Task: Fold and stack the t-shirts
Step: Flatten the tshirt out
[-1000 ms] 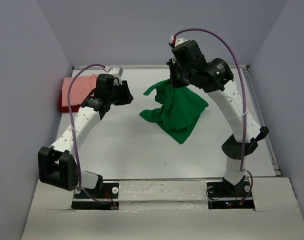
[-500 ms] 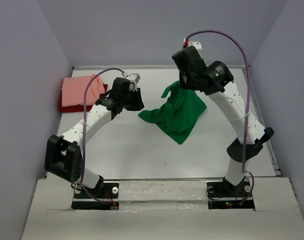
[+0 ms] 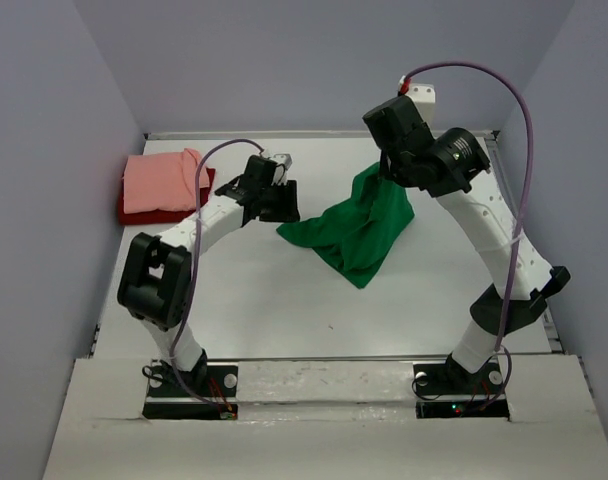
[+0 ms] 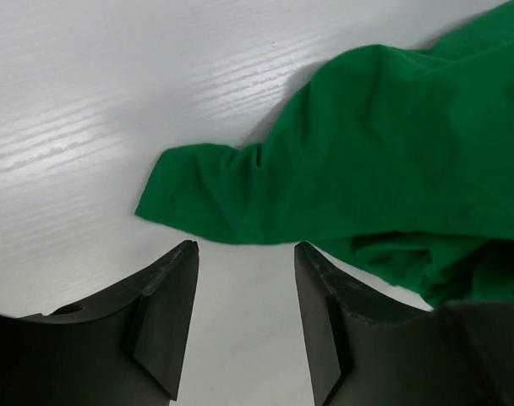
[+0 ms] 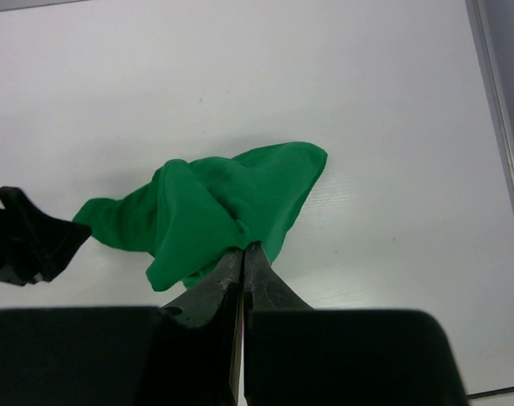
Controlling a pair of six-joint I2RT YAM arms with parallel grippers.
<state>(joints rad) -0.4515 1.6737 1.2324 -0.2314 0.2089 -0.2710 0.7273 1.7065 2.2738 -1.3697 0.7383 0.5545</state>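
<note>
On your white table (image 3: pixel 244 300), right gripper (image 5: pixel 243 248) clamps the green t-shirt (image 3: pixel 359 235); left gripper (image 4: pixel 244 247) stands open, empty, beside its corner.

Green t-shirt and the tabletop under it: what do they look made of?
The green t-shirt looks like soft knit cloth, likely cotton jersey, with a matte finish: it drapes in loose folds and wrinkles and shows no shine. The tabletop looks like hard white board with a semi-gloss finish. Fine straight grain lines and a soft glare patch suggest painted or laminated wood, but which one cannot be told.
</note>
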